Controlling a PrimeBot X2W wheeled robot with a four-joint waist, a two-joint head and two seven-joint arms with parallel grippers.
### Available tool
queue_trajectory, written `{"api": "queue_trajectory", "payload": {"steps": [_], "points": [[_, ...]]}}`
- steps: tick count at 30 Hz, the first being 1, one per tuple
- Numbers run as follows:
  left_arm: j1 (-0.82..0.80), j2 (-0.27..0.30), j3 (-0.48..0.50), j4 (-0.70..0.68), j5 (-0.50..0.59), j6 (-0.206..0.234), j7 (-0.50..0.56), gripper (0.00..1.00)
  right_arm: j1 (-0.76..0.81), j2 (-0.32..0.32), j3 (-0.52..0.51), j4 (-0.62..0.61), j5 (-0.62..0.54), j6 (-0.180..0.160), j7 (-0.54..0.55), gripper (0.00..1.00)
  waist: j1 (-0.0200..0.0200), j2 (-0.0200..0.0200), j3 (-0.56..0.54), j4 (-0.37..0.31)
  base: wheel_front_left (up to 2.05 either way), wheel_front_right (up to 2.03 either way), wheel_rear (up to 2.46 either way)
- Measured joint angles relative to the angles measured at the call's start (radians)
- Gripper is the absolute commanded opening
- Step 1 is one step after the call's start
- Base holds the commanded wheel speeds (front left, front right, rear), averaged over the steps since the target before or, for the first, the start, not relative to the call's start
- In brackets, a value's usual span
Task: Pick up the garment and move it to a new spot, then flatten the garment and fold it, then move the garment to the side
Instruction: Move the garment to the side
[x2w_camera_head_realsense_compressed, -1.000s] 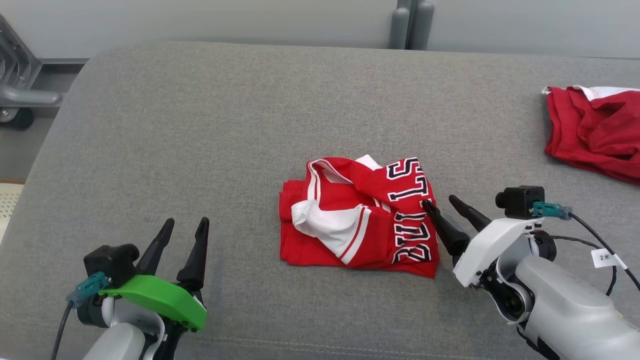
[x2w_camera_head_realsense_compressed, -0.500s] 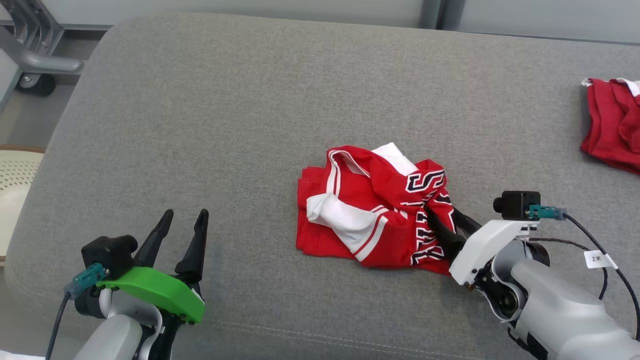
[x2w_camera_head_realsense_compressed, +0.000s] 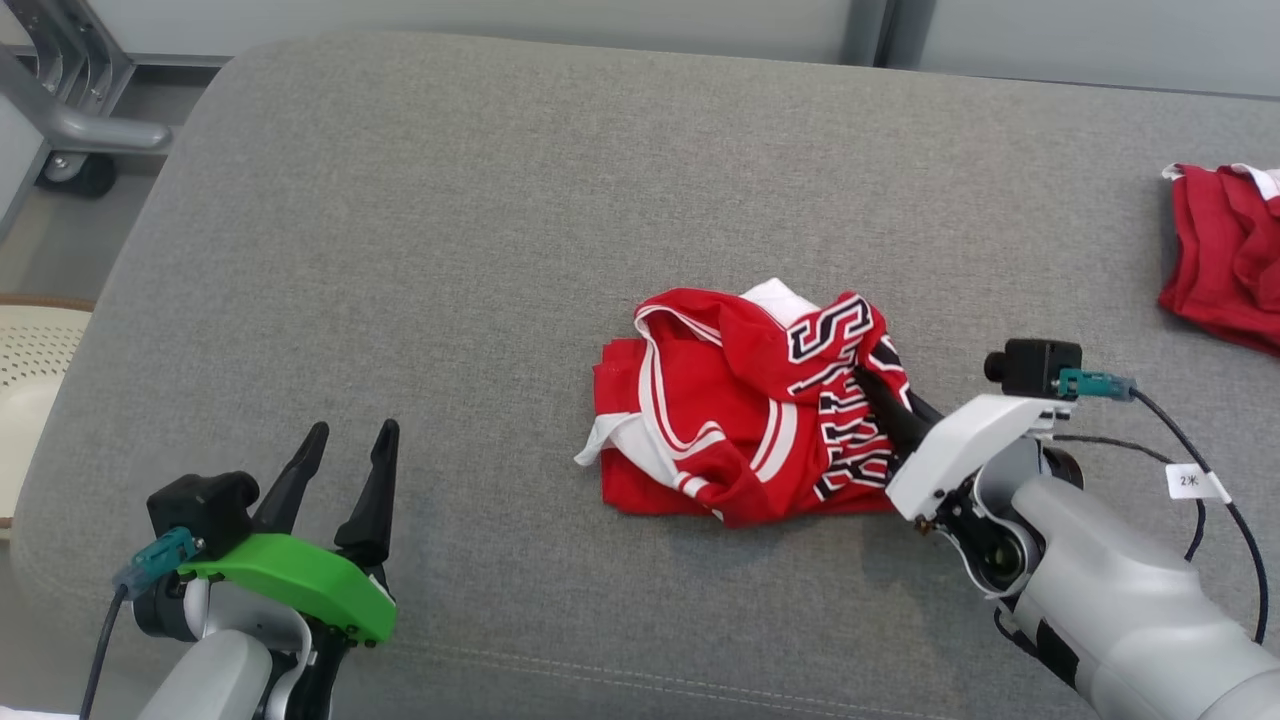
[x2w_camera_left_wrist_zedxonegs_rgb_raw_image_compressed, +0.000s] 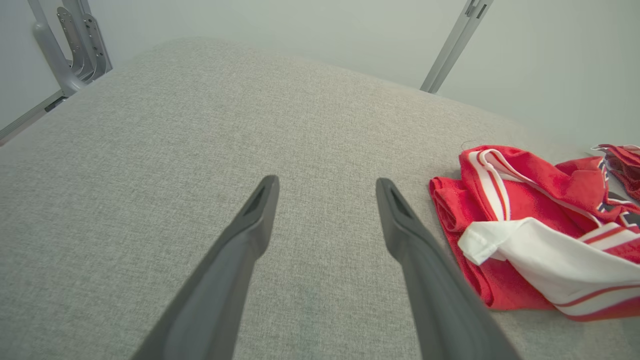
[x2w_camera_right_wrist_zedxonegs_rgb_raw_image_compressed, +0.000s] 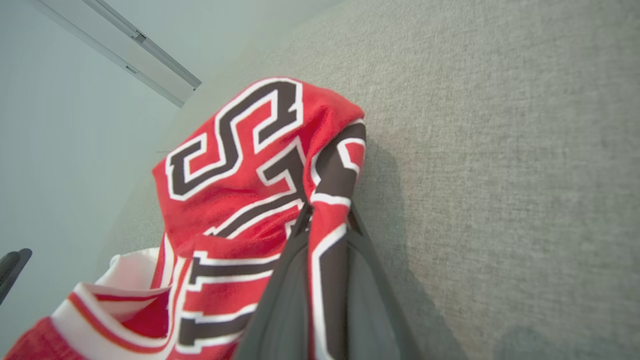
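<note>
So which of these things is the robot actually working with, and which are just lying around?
In the job:
red lettered jersey, bunched on the grey padded surface
right gripper, shut on the jersey's lettered edge
left gripper, open and empty

Just lying about:
second red garment, far right edge
metal frame, beyond the left corner
cream perforated object, far left

I see my left gripper (x2w_camera_head_realsense_compressed: 353, 430) with two long dark tapered fingers, a bright green cover (x2w_camera_head_realsense_compressed: 290, 590) with small screws, a black camera block (x2w_camera_head_realsense_compressed: 205, 500), a teal connector (x2w_camera_head_realsense_compressed: 155, 560) and a grey cable. My right gripper (x2w_camera_head_realsense_compressed: 885, 395) has the same dark fingers, a white cover (x2w_camera_head_realsense_compressed: 955, 445), a black camera (x2w_camera_head_realsense_compressed: 1035, 368), a teal plug (x2w_camera_head_realsense_compressed: 1090, 383) and a black cable with a white tag (x2w_camera_head_realsense_compressed: 1188, 481). The right forearm (x2w_camera_head_realsense_compressed: 1130, 620) is pale grey.
</note>
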Motion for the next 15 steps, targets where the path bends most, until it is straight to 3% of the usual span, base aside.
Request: {"api": "queue_trajectory", "payload": {"steps": [15], "points": [[0.006, 0.0, 0.012, -0.001, 0.0, 0.0, -0.001, 1.0, -0.057, -0.032, -0.045, -0.057, 0.04, 0.009, -0.011, 0.0, 0.0, 0.0, -0.04, -0.085, 0.0, 0.0, 0.0]]}}
